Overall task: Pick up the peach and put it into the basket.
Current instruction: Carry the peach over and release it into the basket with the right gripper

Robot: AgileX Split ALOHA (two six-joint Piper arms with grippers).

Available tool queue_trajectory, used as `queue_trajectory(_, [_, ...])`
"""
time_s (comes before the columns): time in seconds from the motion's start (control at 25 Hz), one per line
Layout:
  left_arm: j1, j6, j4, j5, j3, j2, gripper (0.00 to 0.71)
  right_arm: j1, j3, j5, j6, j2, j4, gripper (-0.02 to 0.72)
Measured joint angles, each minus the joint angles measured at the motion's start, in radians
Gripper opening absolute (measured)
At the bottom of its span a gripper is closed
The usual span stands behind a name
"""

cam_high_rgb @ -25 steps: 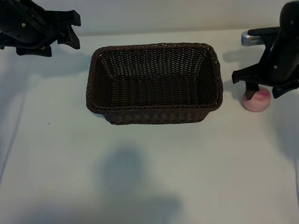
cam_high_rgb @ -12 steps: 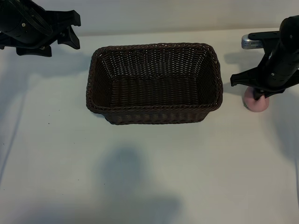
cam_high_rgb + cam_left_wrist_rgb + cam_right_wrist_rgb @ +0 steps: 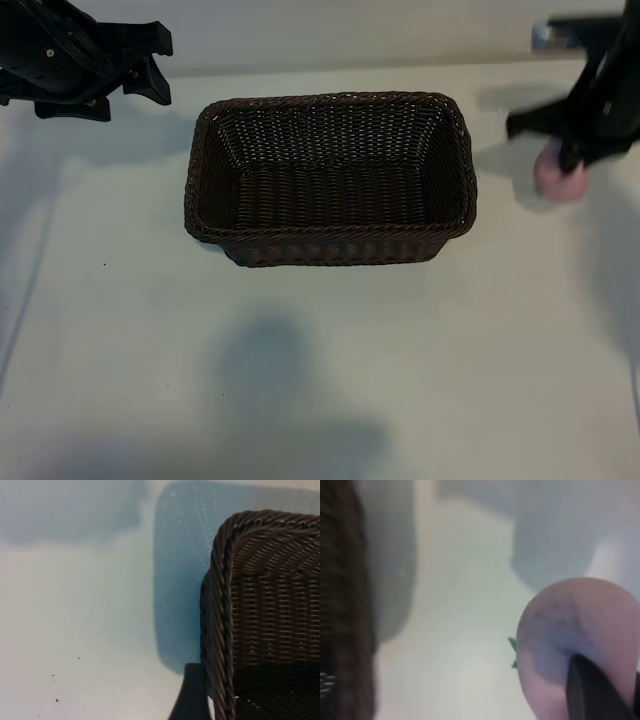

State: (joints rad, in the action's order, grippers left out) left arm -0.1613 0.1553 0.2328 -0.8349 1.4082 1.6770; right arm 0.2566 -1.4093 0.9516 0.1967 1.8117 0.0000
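The peach [image 3: 558, 178], pale pink and round, hangs just off the table at the far right, with a faint shadow beneath it. My right gripper [image 3: 566, 158] is shut on it from above, to the right of the basket [image 3: 330, 243]. Close up in the right wrist view, the peach [image 3: 565, 630] has one dark finger [image 3: 595, 690] pressed against it and a bit of green leaf at its side. The dark-brown wicker basket stands mid-table with nothing inside. My left gripper [image 3: 158, 68] is parked open at the back left, beside the basket's corner [image 3: 225, 605].
White table top all round the basket. A silver-grey part of the right arm shows at the back right edge. The basket's right wall [image 3: 340, 605] stands between the peach and the basket's inside. Open room in front of the basket.
The right gripper closed its fingers on the peach, then rose and moved slightly back and to the right with it. The left arm and the basket have stayed still.
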Motion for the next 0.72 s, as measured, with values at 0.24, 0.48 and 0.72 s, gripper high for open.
queue_trajectory(0.24, [0.000,0.003,0.000,0.000,0.000,0.000,0.585,0.000,-0.167,0.146,-0.002,-0.032,-0.014,0.043])
queue_trajectory(0.48, [0.000,0.002,0.000,0.000,0.000,0.000,0.585,0.031,-0.186,0.170,-0.003,-0.031,0.000,0.043])
queue_trajectory(0.72, [0.000,0.002,0.000,0.000,0.000,0.000,0.585,0.173,-0.194,0.128,0.006,-0.029,0.040,0.043])
